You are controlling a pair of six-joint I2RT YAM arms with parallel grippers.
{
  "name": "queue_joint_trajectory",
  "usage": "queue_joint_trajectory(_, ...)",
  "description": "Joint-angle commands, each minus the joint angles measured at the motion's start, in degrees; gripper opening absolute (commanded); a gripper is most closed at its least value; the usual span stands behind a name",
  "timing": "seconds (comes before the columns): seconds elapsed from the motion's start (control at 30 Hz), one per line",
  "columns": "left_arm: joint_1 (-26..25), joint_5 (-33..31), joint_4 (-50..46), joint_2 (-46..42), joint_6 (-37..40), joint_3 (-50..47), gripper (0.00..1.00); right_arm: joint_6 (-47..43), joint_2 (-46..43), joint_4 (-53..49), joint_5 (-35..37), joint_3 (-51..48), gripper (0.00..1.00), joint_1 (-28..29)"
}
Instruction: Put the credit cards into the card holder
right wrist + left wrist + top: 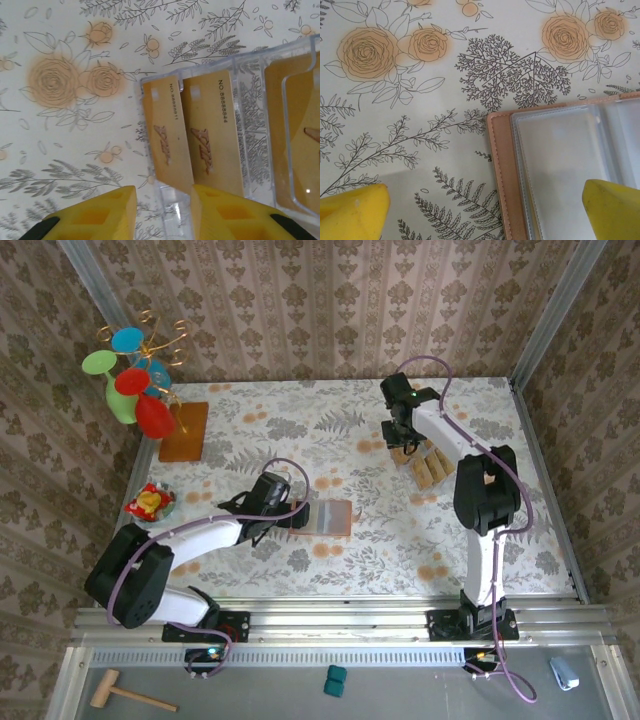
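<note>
Credit cards (200, 145) sit in slots of the clear tray (220, 61). My right gripper (162, 215), jaws half-narrowed and not yet clamped, straddles a tray corner at one card's end. My left gripper (482, 220) gapes wide over the card holder (502, 175), well apart from the tray.

My left arm (200, 540) and right arm (470, 455) wear white shells between black joints. A thin purple cable (440, 370) loops back from the jaws along each. My left fingers (355, 212) and right fingers (100, 215) are bright yellow, and the right pair have square hollows, black-edged behind.
</note>
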Motion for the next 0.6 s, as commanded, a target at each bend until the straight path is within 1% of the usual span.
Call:
queue_joint_trajectory(0.0,-0.3,-0.7,-1.2,-1.2,0.2,0.9,1.0,-2.3,2.4,-4.0,3.7,3.4,0.34,0.1)
queue_joint_trajectory(0.3,-0.3,-0.9,-1.6,-2.2,0.3,0.5,1.0,-3.2,5.8,-3.8,5.0,4.2,0.34,-0.5)
queue_joint_trajectory(0.57,-0.3,-1.1,-1.5,-2.2,0.3,0.3,1.0,-3.2,8.3,-4.0,3.6,4.8,0.34,-0.7)
